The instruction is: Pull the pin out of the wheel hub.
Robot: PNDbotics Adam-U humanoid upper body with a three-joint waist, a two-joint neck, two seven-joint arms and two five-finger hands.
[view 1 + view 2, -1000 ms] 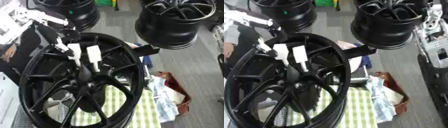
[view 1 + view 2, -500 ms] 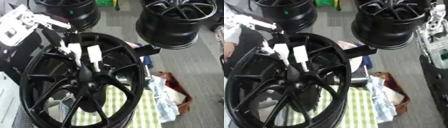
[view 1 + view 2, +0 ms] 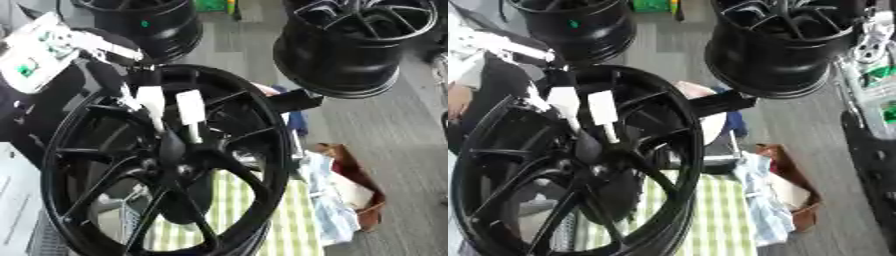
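A big black spoked wheel hub (image 3: 96, 150) stands tilted in front of me and fills the lower left. My left arm, white and black, comes in from the upper left, and my left hand (image 3: 138, 80) hangs over the hub's upper rim. Two white flat pieces (image 3: 191, 107) stand in the hub near its centre (image 3: 171, 150). A thin pale rod (image 3: 194, 134), possibly the pin, runs from the right-hand piece down to the centre. I cannot tell whether the hand grips it. My right hand shows at the upper right edge.
Two more black wheels stand behind: one at the top left (image 3: 149, 22), one at the top right (image 3: 350, 45). A green-checked cloth (image 3: 289, 225) and a brown bag with pale cloth (image 3: 350, 195) lie at the lower right. Grey floor stretches to the right.
Almost nothing. The white part of my left arm has shifted a little at the upper left. The hand and white pieces stay over the hub's centre.
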